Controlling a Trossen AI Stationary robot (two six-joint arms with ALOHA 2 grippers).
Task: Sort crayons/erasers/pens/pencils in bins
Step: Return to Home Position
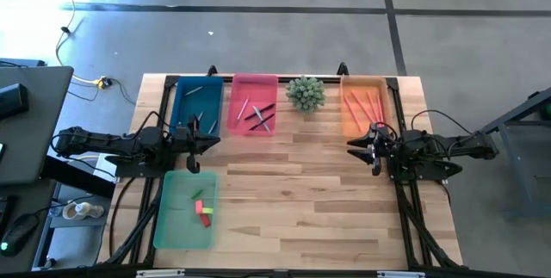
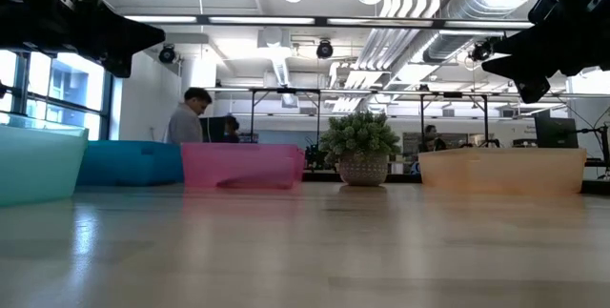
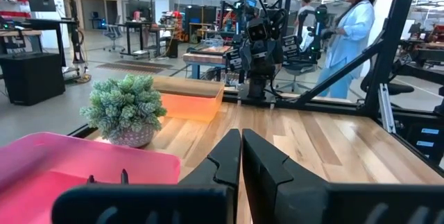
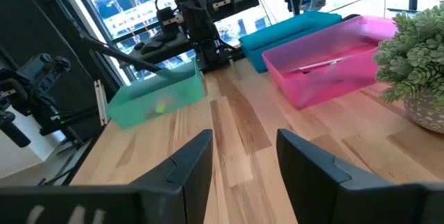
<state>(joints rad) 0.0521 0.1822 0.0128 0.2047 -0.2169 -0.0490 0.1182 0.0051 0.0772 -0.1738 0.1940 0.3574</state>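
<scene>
1. Left gripper (image 3: 241,138): fingers closed on nothing, above the surface beside the green bin (image 1: 164,226).
2. Right gripper (image 4: 244,141): fingers apart, empty.
3. Erasers (image 1: 204,213) lie in the green bin, nearer the left arm.

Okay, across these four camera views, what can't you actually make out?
- Low view: walls of the pink bin and orange bin hide their contents.
- High view: erasers in the green bin too small to count.
- Low view: top edge cuts off left gripper and right gripper.
</scene>
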